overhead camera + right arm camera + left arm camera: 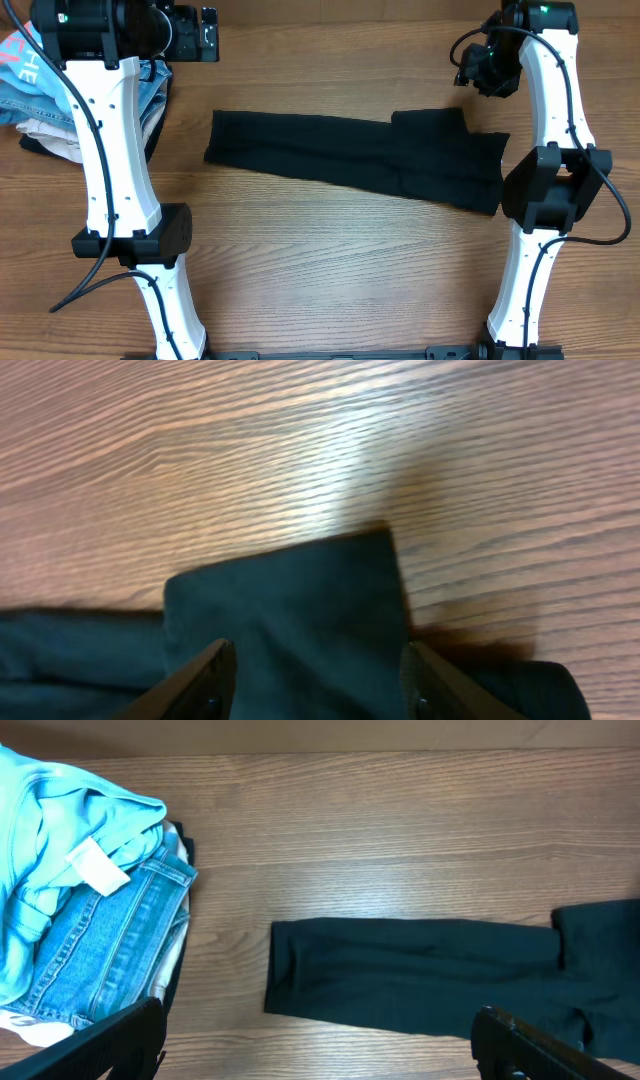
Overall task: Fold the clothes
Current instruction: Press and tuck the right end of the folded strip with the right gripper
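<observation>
Garment [360, 160] flat mid-frame, edges free; bare table [330, 270] below. Pile [40, 90] upper left. Left gripper [318, 1025] spread, empty. Right gripper [315, 670] spread over garment's upper-right corner, empty.

The garment [350, 158] between the right gripper [315, 670] fingers [200, 685] is plain black, unpatterned. These fingers are black, as are the left gripper [325, 1042] fingers [125, 1040]. The table [330, 270] beneath them is brown wood grain. Beyond the left gripper's left-hand finger: blue denim [110, 935] with pale stitching, a turquoise garment [60, 810], a white label [98, 868].
</observation>
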`<state>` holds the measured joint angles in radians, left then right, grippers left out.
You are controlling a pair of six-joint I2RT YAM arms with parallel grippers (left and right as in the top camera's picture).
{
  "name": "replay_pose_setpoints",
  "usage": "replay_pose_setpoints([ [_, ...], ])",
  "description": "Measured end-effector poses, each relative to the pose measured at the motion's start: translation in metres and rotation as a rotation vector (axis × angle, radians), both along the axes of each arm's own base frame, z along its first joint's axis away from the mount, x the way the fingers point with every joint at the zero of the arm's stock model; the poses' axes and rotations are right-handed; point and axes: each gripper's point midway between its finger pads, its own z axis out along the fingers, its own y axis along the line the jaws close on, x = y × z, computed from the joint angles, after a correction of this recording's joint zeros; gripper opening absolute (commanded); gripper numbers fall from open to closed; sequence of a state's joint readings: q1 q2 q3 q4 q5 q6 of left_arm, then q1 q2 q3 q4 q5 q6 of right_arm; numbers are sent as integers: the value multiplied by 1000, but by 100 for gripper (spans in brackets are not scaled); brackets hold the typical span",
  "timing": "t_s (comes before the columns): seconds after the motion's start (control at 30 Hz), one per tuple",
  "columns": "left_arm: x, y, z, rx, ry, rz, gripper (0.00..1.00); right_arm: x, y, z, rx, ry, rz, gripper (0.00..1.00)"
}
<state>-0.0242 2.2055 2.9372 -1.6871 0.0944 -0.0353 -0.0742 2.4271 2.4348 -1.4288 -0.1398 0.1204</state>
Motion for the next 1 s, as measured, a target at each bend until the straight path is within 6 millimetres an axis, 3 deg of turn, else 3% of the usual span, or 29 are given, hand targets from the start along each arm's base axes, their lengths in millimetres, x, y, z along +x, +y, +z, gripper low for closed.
replay_pose_setpoints([
  [0.1, 0, 0, 0, 0, 1, 0, 100, 2, 1, -15, -14, 15, -16, 57],
  [0.3, 0, 0, 0, 0, 1, 0, 100, -4, 23, -74, -33, 85, -17, 57],
  [0.43, 0, 0, 0, 0, 1, 0, 100, -8, 22, -103, -56, 98, -62, 57],
  [0.47, 0, 0, 0, 0, 2, 0, 100, -3, 21, -104, -64, 76, -66, 57],
  [0.57, 0, 0, 0, 0, 1, 0, 100, 3, 21, -106, -94, 31, -79, 31],
  [0.6, 0, 0, 0, 0, 1, 0, 100, 5, 21, -106, -98, 18, -75, 16],
  [0.67, 0, 0, 0, 0, 1, 0, 100, 5, 18, -107, -111, 15, -86, 6],
  [0.77, 0, 0, 0, 1, 1, 0, 100, 3, 19, -106, -105, 25, -82, 4],
  [0.87, 0, 0, 0, 0, 2, 0, 100, -16, 19, -101, -108, 112, -78, 4],
  [1.0, 0, 0, 0, 1, 1, 0, 100, -25, 21, -65, -99, 160, -73, 4],
])
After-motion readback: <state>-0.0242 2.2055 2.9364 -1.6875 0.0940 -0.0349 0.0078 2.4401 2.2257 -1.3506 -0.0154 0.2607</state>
